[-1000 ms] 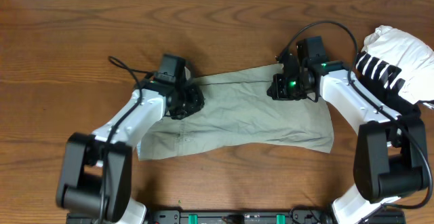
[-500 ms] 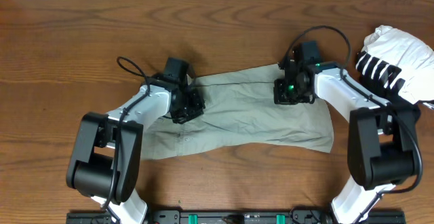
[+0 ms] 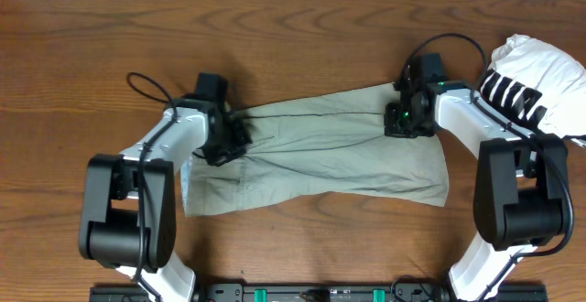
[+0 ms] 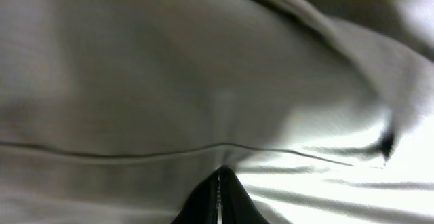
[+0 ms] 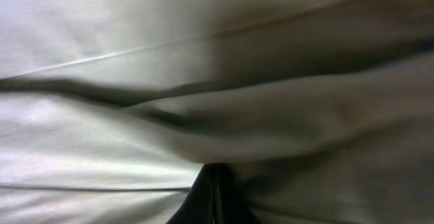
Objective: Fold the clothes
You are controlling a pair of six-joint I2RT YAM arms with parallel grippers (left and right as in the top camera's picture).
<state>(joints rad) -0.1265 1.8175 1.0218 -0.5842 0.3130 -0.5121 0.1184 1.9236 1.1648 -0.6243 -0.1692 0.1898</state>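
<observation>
Left pincer [image 3: 226, 143] and right pincer [image 3: 401, 121] both clamp the trousers [image 3: 330, 160] partway in from the far edge. Probably to fold it over.

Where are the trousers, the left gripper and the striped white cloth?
trousers [image 3: 330, 156]: overhead, middle of the flat fabric.
left gripper [image 3: 226, 143]: overhead, fingertips on the trousers.
striped white cloth [image 3: 538, 66]: overhead, its white upper part.

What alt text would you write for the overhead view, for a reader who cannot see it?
Khaki trousers lie spread across a brown wooden table, with two white-and-black robot arms gripping them partway in from the far edge. The left fingers and the right fingers are shut on the cloth, one toward each end. A white, black-striped cloth bundle sits at the right.
</observation>
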